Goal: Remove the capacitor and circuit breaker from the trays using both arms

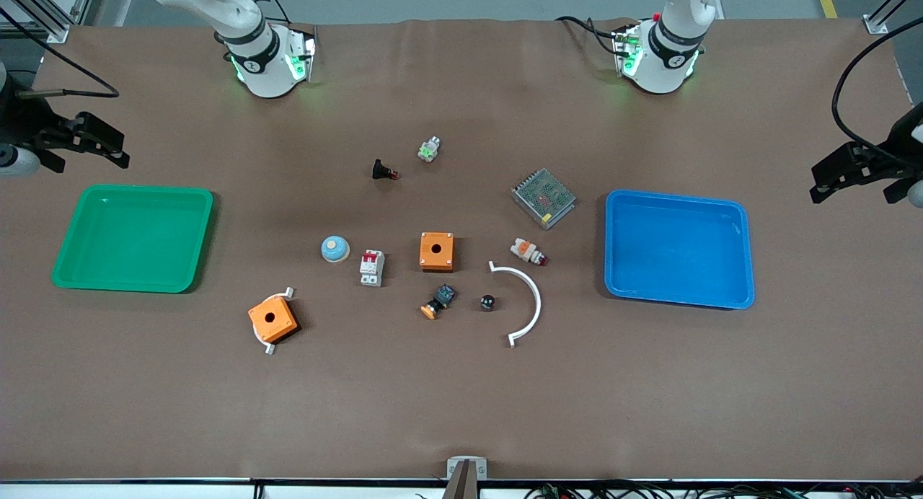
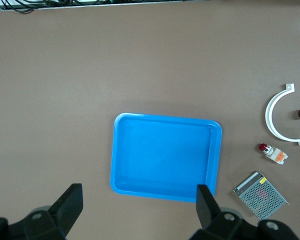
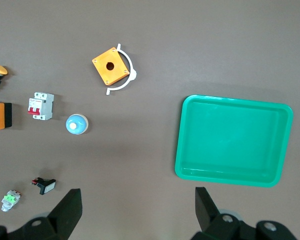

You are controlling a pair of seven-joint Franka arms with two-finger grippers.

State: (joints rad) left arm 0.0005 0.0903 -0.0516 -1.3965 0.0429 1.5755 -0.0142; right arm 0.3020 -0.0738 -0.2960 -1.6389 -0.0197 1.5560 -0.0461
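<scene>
Front view and one wrist view: capacitor (image 1: 488, 302).

Left claw (image 2: 139, 210), right claw (image 3: 138, 207): raised, fingers spread.

The light is bright and even, and it seems to come from above, because the shadows are short and soft. The blue tray (image 1: 678, 248) puts a narrow dark shadow on the table (image 1: 461, 412) along its side toward the right arm's end, and the green tray (image 1: 133, 237) puts one along its side toward the blue tray. A weak shine lies on the floor of the green tray. Green lamps glow on both robot bases. All three views are sharp. In both wrist views, only the black fingers at the edge look a little soft.
</scene>
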